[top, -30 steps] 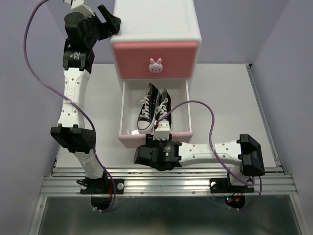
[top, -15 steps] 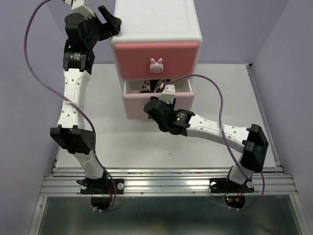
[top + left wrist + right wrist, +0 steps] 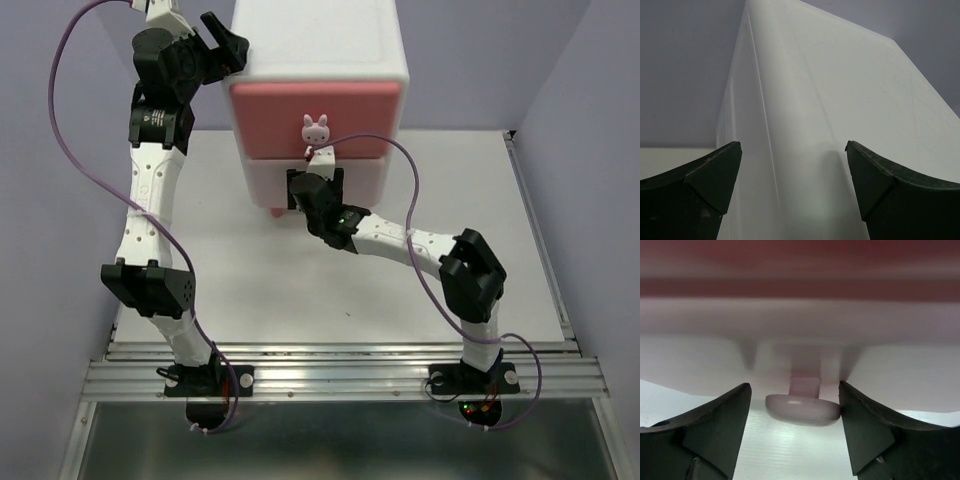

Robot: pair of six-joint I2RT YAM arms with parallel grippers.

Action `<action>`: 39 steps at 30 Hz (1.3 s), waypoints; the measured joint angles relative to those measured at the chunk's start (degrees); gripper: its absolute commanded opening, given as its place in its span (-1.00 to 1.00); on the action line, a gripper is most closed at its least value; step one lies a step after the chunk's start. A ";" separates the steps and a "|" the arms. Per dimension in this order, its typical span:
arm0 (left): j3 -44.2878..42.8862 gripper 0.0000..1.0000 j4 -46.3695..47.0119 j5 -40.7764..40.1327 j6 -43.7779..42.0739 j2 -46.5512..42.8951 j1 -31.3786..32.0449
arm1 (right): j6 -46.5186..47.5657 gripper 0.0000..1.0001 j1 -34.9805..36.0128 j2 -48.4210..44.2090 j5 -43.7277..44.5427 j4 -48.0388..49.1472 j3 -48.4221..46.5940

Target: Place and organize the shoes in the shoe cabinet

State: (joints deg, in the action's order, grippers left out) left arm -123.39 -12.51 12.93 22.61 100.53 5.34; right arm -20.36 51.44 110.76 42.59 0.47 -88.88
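Both drawers shut, right tool at the lower one

And here's the small white boxy shoe cabinet, standing at the middle of the far edge of the white surface. The darker pink upper drawer, with its white bunny-shaped knob, sits flush, and so does the paler pink lower drawer. The right tool is up against the lower drawer's front. On its wrist view its fingers are spread either side of a pale pink rounded stub on a short stem, and whether they touch it I cannot tell. The left tool is raised at the cabinet's front-left top corner, spread wide, with the white wall between its fingers and nothing pinched.
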 measured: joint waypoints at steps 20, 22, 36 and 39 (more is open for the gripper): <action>2.78 0.97 -16.39 -18.47 5.40 -9.42 -1.97 | -15.50 1.00 -4.46 -47.28 2.93 -19.15 25.07; 5.03 0.97 -19.19 -22.45 6.08 -12.68 -4.79 | -16.92 1.00 -4.46 -49.40 5.60 -24.63 25.46; 53.13 0.97 -20.59 -29.57 12.85 -38.07 -13.11 | -26.93 1.00 -4.90 -50.36 11.85 -42.34 27.89; 58.23 0.97 -20.79 -29.75 13.92 -43.41 -13.73 | -25.40 1.00 -4.92 -46.53 12.57 -42.56 22.82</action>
State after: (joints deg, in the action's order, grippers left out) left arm -65.17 -33.30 -16.82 36.53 57.12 -8.38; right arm -45.76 46.52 64.23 55.16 -42.09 -66.06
